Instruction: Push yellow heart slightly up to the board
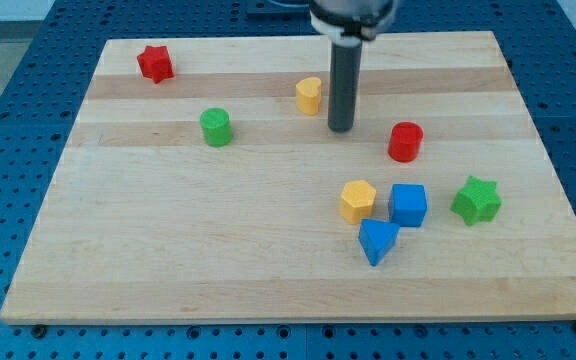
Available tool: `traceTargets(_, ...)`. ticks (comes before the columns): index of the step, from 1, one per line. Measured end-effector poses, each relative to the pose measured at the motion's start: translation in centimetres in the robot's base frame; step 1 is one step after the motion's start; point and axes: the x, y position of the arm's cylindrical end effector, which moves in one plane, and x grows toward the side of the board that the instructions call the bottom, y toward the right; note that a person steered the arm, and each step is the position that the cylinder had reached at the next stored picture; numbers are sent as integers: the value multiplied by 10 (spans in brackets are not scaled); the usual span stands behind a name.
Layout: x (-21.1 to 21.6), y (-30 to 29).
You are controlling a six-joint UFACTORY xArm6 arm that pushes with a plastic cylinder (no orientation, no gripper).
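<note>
The yellow heart [309, 95] sits on the wooden board [168, 250] near the view's top, a little right of centre. My tip [340, 128] is on the board just to the right of the heart and slightly below it, with a small gap between them. The rod rises straight up from the tip to the arm at the view's top edge.
A red star [155, 63] lies at the top left and a green cylinder [216, 127] left of the heart. A red cylinder [405, 141] is right of my tip. A yellow hexagon [358, 200], blue cube [408, 204], blue triangle [377, 241] and green star [476, 200] cluster at the lower right.
</note>
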Motion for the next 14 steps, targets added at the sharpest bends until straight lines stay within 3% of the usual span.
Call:
traceTargets(2, 5, -28)
traceTargets(5, -69, -47)
traceTargets(6, -63, -47)
traceTargets(7, -8, -44)
traceTargets(8, 5, 17)
traceTargets(11, -74, 3)
traceTargets(14, -103, -17)
